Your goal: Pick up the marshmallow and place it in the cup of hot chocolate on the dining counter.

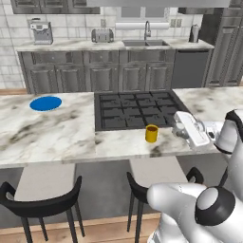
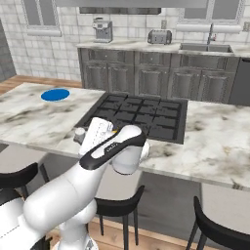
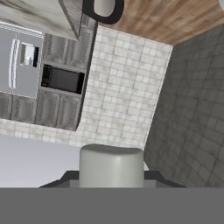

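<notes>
Marshmallow (image 3: 111, 166) gripped between fingers (image 1: 174, 128), beside yellow mug (image 1: 151, 134), contents unseen.

White tiled wall (image 1: 14, 28) at 12 o'clock; grey cabinets (image 1: 102, 71) below with sink (image 1: 144, 42), toaster (image 1: 102, 35), possibly a coffee machine (image 1: 41, 32). Black stools (image 1: 40, 201) at 6; wood floor (image 2: 22, 80).

A home kitchen: a marble-look island counter (image 1: 57, 133) with a black gas stovetop (image 1: 137, 110) set in, bar stools (image 1: 42, 201) below, grey cabinets (image 1: 99, 71), a sink (image 1: 144, 42), toaster (image 1: 102, 35) and coffee machine (image 1: 41, 31) along the tiled back wall.
</notes>
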Controlling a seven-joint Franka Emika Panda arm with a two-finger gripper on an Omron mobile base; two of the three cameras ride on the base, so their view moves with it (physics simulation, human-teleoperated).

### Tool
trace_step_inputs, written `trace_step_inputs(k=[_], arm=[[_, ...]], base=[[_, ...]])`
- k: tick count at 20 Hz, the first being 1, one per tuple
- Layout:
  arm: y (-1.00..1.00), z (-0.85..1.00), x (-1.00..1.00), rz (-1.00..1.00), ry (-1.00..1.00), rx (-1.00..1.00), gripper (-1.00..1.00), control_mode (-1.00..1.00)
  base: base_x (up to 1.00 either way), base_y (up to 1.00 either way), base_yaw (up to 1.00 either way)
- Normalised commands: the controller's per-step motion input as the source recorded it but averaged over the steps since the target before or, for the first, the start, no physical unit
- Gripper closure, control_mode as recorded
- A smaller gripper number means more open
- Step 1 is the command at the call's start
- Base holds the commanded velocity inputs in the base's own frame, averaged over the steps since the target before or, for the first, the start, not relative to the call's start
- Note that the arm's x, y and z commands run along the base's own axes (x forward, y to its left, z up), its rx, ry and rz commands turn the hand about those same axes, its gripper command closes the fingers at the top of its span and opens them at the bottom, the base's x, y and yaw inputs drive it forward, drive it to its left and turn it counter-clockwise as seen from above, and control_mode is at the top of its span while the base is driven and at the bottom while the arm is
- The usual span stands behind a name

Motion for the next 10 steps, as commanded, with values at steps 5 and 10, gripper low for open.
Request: trace_step_inputs(k=[5,10], arm=[[-0.09,0.0,0.87,0.0,0.1,0.0,1.0,-1.0],[-0.13,-0.11,0.9,0.0,0.11,-0.06,1.0,-1.0]], base=[[0.0,0.0,0.0],[0.0,0.0,0.0]])
